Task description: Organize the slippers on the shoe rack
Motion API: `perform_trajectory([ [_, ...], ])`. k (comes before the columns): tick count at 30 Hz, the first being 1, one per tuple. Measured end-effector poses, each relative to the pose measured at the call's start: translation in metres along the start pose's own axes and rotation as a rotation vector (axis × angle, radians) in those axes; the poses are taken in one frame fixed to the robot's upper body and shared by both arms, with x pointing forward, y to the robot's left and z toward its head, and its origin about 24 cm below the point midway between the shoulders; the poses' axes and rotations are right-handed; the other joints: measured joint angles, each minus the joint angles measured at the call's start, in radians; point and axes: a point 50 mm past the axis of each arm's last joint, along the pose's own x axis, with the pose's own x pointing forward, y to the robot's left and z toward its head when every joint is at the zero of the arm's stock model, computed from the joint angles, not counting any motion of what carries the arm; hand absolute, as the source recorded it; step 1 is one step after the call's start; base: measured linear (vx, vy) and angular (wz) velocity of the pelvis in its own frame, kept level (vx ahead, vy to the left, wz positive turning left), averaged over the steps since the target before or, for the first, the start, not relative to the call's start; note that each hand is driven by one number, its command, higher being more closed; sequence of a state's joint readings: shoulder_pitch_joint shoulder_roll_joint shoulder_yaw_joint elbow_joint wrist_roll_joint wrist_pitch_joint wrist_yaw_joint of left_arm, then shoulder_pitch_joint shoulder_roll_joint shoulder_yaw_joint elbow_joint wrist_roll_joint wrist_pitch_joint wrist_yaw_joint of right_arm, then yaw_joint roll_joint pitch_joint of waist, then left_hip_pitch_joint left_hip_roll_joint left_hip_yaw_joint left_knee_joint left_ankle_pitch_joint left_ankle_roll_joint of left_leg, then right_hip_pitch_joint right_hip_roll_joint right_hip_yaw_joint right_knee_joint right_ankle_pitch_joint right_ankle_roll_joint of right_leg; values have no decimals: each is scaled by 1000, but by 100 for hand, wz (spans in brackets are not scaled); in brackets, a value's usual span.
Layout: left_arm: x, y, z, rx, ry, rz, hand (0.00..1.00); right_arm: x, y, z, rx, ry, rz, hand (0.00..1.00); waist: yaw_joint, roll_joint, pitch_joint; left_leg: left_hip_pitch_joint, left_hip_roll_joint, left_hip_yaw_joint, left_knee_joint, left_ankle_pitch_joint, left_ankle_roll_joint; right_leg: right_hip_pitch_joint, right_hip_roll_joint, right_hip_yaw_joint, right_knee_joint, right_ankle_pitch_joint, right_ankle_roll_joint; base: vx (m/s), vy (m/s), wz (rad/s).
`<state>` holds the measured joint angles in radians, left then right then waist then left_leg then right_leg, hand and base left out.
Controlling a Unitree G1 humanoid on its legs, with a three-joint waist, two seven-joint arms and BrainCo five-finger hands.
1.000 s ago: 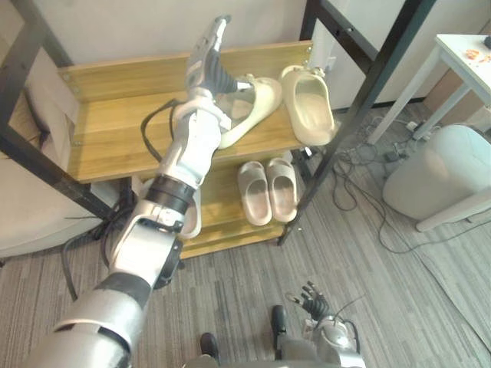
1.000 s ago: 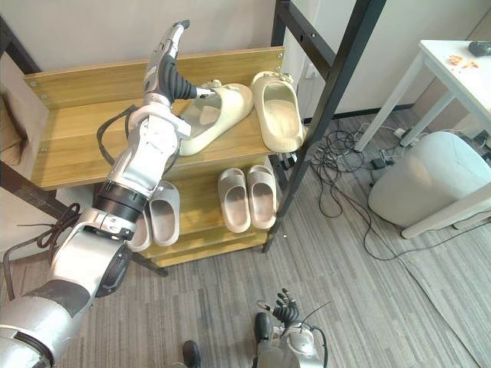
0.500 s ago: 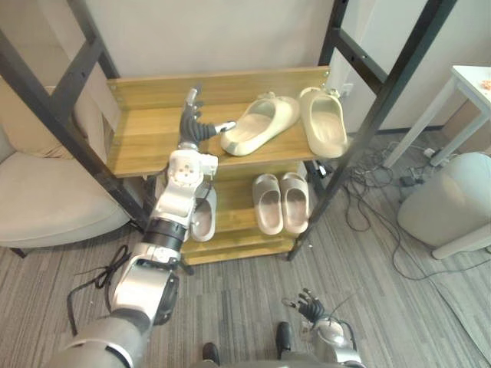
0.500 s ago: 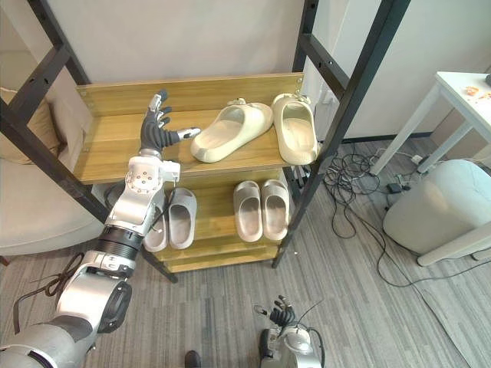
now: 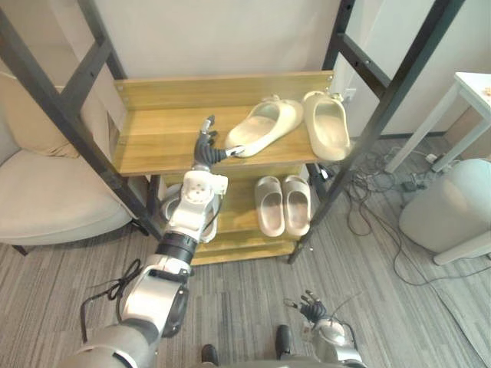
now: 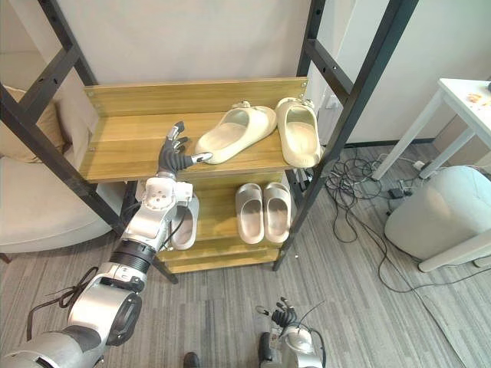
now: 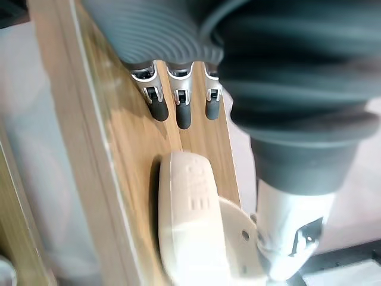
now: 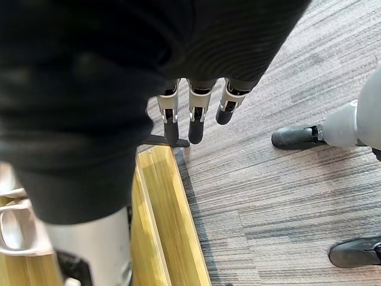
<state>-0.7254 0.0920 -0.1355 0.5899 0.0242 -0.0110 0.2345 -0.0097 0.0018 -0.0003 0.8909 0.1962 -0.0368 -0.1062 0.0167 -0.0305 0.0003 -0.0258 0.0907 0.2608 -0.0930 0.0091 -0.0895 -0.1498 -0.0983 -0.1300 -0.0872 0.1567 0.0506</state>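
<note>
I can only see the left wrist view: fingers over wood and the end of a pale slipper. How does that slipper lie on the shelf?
Observer: The cream slipper lies skewed on the upper shelf, with its far end angled toward the right.
Operator: Is its mate up there too?
Observer: Yes, the other cream slipper sits straight at the shelf's right end, reaching the front edge.
Operator: Anything underneath?
Observer: A grey pair stands side by side on the lower shelf.
</note>
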Motion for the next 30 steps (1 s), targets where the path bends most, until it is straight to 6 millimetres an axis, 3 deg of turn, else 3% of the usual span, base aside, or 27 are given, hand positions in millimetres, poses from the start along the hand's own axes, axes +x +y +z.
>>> perform_trajectory([
  [9, -17, -50, -6, -2, 4, -146, 0, -1, 7, -2, 50, 7, 0, 0, 20, -14, -24, 12, -13, -16, -9, 9, 7, 18, -14, -15, 0, -3, 5, -14, 18, 7],
  [30, -49, -122, -16, -111, 92, -374, 0, 4, 9, 14, 105, -25, -26, 0, 20, -18, -42, 42, -19, -9, -9, 10, 9, 45, -22, -17, 0, -8, 13, -2, 3, 0],
])
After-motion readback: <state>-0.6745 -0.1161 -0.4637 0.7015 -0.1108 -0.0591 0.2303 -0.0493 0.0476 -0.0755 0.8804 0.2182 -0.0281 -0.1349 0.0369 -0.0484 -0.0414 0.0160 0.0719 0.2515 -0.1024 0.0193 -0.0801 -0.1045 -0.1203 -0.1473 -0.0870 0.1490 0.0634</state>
